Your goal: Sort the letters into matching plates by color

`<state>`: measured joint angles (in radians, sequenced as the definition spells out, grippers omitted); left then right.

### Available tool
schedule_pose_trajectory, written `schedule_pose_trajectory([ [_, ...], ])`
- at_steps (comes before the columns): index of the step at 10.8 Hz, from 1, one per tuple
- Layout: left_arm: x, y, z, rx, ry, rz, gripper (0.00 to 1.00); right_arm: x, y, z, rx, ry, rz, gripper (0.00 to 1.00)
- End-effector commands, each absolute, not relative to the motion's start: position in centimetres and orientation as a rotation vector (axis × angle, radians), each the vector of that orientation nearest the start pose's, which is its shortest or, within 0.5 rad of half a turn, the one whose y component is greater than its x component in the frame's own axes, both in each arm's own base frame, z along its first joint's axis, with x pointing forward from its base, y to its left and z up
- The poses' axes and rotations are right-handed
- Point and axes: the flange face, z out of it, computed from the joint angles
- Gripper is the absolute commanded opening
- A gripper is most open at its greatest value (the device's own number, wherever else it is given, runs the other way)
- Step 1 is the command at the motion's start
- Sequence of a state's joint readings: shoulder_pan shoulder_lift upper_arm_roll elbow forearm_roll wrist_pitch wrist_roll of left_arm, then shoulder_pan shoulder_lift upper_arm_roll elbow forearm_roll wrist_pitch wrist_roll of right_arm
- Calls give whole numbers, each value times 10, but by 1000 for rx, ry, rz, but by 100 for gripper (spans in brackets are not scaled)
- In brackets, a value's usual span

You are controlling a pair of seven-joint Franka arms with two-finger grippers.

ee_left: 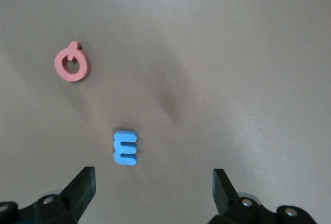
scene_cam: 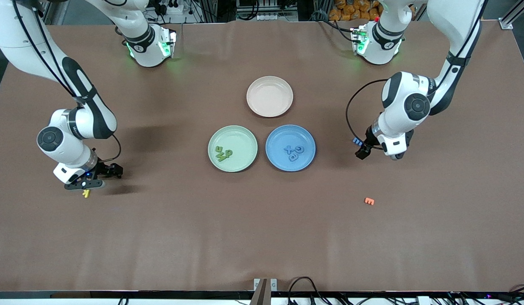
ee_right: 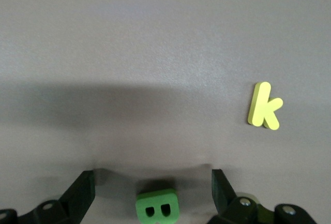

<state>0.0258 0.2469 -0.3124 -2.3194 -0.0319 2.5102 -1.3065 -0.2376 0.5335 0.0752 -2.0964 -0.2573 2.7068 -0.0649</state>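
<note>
Clock directions were read off the front view.

- Green plate [scene_cam: 240, 137] and blue plate [scene_cam: 278, 137] were seen side by side mid-table [scene_cam: 262, 237], nearly touching. The beige plate [scene_cam: 270, 96] was placed at 12 o'clock of the pair.
- A cluster of green letters [scene_cam: 223, 153] was seen lying in the green plate, and a cluster of blue letters [scene_cam: 294, 151] in the blue plate.
- Right gripper [ee_right: 153, 182] was found low over the table at 8 o'clock of the green plate, toward the right arm's end. Its fingers were spread wide and nothing was gripped. A green B [ee_right: 156, 208] was seen flat on the table in the gap between the fingers, touched by neither.
- A yellow k [ee_right: 265, 106] was seen near that B, on the table at 6 o'clock of the right gripper.
- Left gripper [ee_left: 153, 182] was found low over the table at 3 o'clock of the blue plate. Its fingers were also spread wide, with nothing held. A blue m [ee_left: 125, 148] was seen on the table just ahead of the gap, closer to one finger.
- A pink ring-shaped letter [ee_left: 72, 64] was seen near the m.
- An orange letter [scene_cam: 369, 201] was left alone at 4 o'clock of the blue plate.
</note>
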Motion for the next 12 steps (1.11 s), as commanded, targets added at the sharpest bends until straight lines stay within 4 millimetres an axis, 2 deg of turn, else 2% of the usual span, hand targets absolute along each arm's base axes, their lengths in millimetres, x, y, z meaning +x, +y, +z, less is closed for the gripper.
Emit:
schedule_pose_trajectory([
  [1,479,-149,237,-2650,-1723,160,100,568,-93,164,-3209,-198,-134,100],
  [5,472,-149,201,-2675,-1738,146,100,564,-90,161,-3201,-195,-140,100],
  [9,457,-139,181,-2707,-1738,89,100,557,-91,159,-3198,-185,-131,100],
  [12,458,-132,174,-2710,-1722,77,100,554,-86,161,-3183,-185,-135,100],
])
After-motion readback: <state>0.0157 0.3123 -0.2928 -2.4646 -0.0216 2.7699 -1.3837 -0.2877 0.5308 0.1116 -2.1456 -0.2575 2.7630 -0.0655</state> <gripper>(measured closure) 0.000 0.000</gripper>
